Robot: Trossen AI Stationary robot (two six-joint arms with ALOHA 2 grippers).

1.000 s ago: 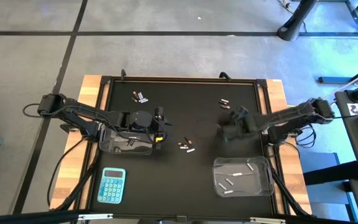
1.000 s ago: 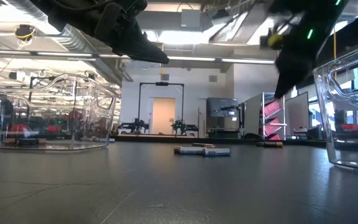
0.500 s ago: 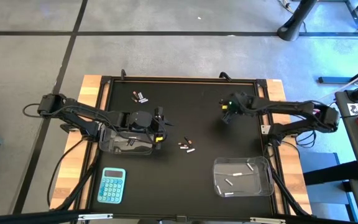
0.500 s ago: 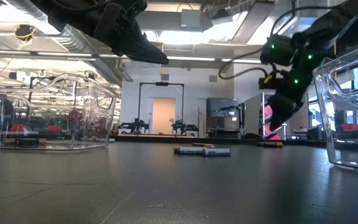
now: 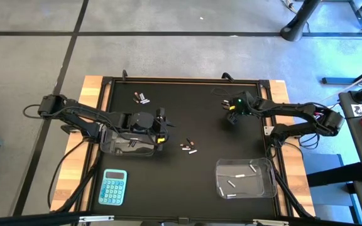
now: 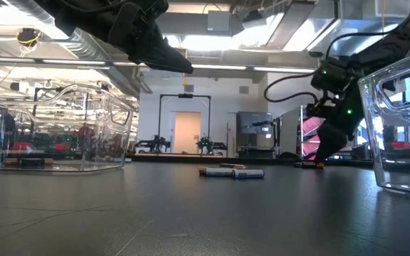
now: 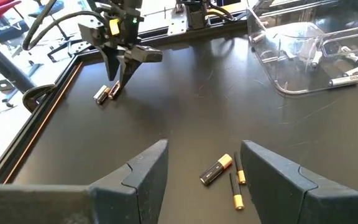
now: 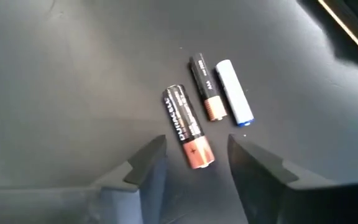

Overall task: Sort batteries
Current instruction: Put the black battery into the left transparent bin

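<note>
The right end effector [image 5: 231, 117] hangs low over the worktop's far right part, about two o'clock from the centre, its fingers parted and empty, straddling the air just above a small cluster of batteries [image 8: 207, 109]. In its wrist view that cluster is three: a thick dark cell with a copper end [image 8: 186, 126], a thinner dark one [image 8: 204, 94], and a white one with a blue tip [image 8: 234, 91], none of them gripped. The left end effector [image 5: 160, 130] waits at about nine o'clock, fingers apart and holding nothing, over the rim of a clear tub [image 5: 128, 145].

By my judgement the sorting is partly done. The second clear tub [image 5: 246, 178], at about five o'clock, holds several white cells [image 7: 345, 78]; what lies in the left tub I cannot make out. Left loose are the cluster under the right arm, a few cells near the centre [image 5: 188, 148], and another group at about eleven o'clock [image 5: 142, 98].

The worktop [image 5: 193, 182] is a matte black mat in a wooden frame, with a blue calculator [image 5: 113, 187] on the mat at seven o'clock. Beyond it, the low view shows a bright lab hall with a doorway, racks and ceiling lights.
</note>
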